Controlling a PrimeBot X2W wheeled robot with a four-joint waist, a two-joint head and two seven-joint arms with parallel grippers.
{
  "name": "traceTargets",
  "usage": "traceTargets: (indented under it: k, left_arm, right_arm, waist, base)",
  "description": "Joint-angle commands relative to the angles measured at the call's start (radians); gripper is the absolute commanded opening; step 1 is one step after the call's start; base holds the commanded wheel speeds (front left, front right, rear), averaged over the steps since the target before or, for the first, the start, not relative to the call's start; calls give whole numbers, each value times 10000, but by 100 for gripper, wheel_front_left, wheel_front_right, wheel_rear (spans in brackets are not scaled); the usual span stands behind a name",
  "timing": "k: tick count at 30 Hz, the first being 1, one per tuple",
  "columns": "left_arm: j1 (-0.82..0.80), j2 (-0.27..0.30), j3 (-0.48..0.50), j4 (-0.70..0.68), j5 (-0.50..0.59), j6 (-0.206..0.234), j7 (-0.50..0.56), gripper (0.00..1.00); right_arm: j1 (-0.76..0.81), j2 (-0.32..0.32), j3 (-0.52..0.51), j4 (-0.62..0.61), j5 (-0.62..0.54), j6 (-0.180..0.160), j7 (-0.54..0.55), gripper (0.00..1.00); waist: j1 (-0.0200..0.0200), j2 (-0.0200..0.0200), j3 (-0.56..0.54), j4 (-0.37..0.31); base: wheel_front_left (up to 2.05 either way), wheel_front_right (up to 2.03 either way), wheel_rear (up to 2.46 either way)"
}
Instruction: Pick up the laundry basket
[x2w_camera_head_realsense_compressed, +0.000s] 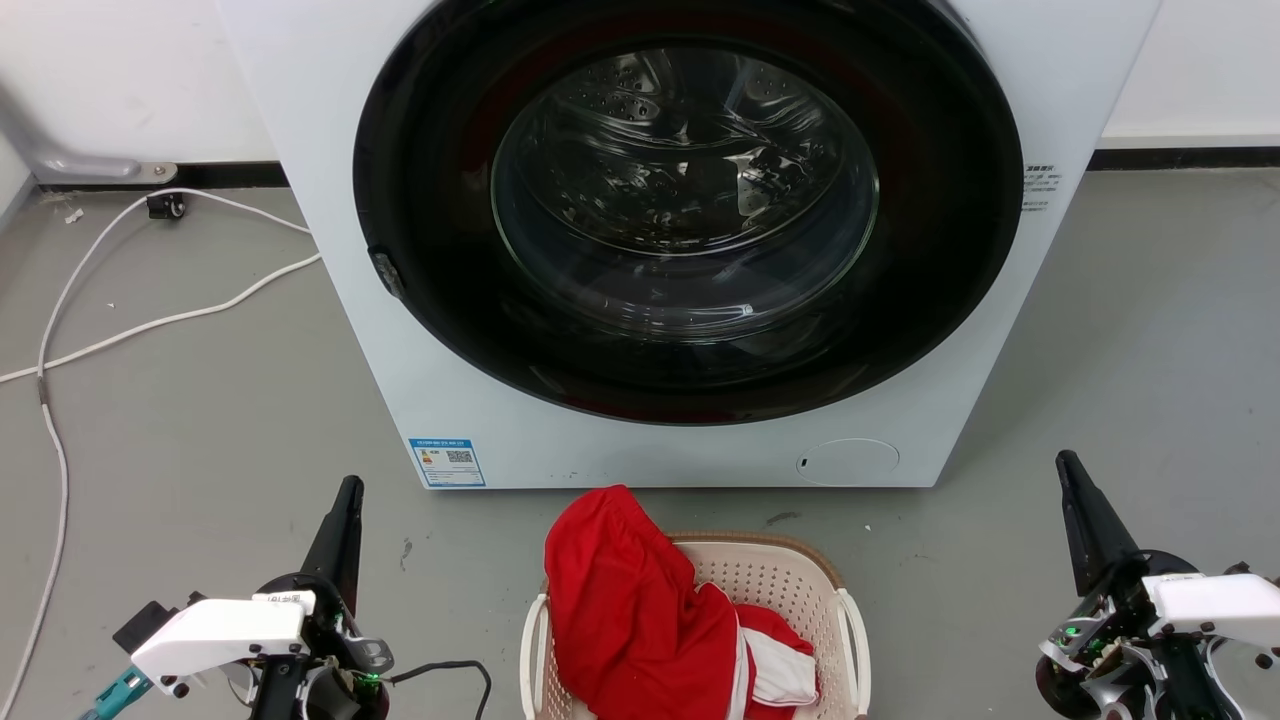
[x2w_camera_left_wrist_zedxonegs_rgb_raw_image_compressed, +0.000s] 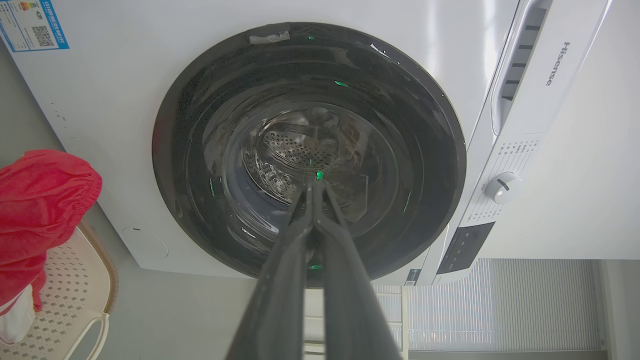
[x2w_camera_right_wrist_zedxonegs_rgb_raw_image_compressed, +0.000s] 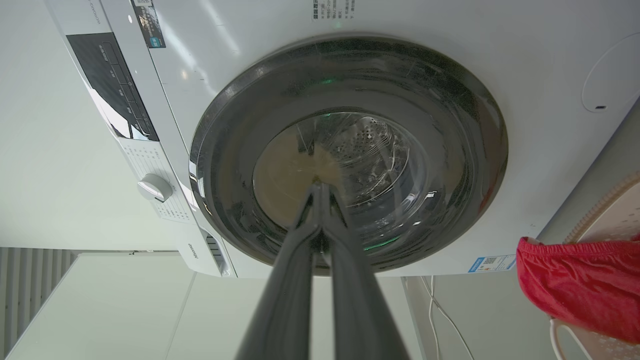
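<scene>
sitting upright, the laundry basket (x2w_camera_head_realsense_compressed: 790, 580) opens upward.

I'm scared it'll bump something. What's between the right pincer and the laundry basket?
Bare grey floor separates the right pincer and the laundry basket, in the head view.
</scene>
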Motion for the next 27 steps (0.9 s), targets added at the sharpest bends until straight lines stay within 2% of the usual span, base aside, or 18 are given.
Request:
traceTargets:
  k: [1, 27]
  left_arm:
    - [-98, -8, 35, 10, 16, -41, 41, 0]
    - [-99, -15, 44, 10, 29, -41, 47, 0]
  right_arm:
    - [-114, 27, -14, 9, -68, 0, 10, 0]
    - [-116, 33, -23, 10, -63, 0, 22, 0]
  waist:
    - [0, 0, 0, 0]
    - [0, 0, 0, 0]
  base:
    - [0, 0, 0]
    - [0, 0, 0]
